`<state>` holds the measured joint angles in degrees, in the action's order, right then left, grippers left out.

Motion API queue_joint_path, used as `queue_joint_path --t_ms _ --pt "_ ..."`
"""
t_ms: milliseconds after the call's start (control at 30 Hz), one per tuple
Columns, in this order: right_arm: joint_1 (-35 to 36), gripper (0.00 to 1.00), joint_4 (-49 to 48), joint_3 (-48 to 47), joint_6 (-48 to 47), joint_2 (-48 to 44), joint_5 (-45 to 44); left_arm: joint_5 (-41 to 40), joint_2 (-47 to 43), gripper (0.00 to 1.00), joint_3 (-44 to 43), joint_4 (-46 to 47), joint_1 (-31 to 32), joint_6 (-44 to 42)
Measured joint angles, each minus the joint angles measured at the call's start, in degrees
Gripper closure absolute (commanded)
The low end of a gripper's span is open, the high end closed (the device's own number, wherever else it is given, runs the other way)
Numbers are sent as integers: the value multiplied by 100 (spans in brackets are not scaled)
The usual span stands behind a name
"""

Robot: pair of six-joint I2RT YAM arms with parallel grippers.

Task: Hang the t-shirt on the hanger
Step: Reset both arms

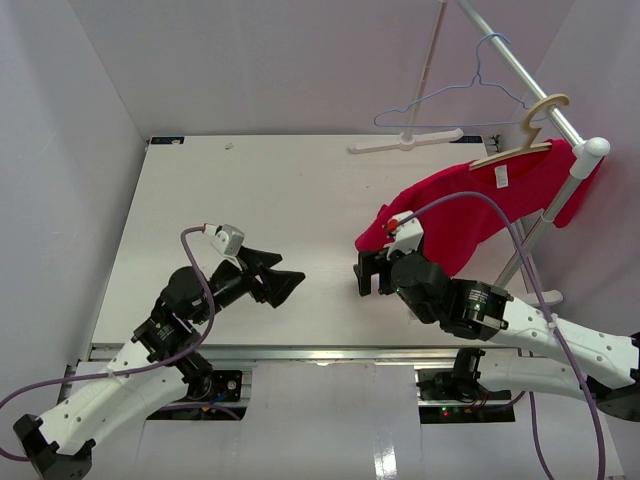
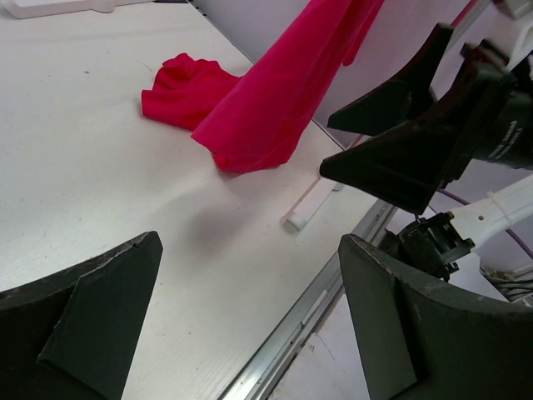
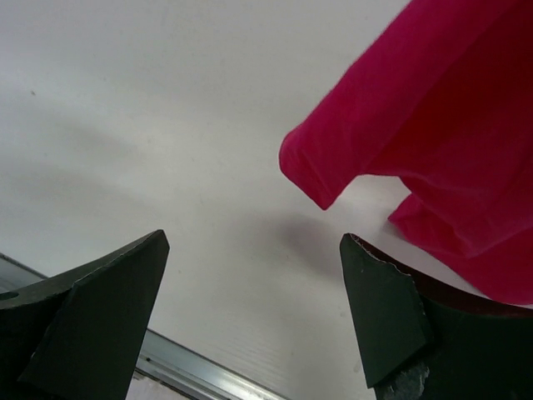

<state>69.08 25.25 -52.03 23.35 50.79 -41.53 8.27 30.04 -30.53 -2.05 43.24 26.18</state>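
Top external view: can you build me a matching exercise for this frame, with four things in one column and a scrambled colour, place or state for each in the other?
Column 1
1. t-shirt
2. wooden hanger
3. wire hanger
4. left pincer

Column 2
A. open, holding nothing, over the table
B. light blue, hanging bare on the rail
C. red, draped from the rail down to the table
D. tan, hooked on the rail at the top of the red cloth

Pairs: 1-C, 2-D, 3-B, 4-A
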Motion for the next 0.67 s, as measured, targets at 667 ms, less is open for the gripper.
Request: queue_joint_path --t_ms 667 --pt "43 10 -478 1331 -123 -2144 274 234 -751 2 361 -181 0 39"
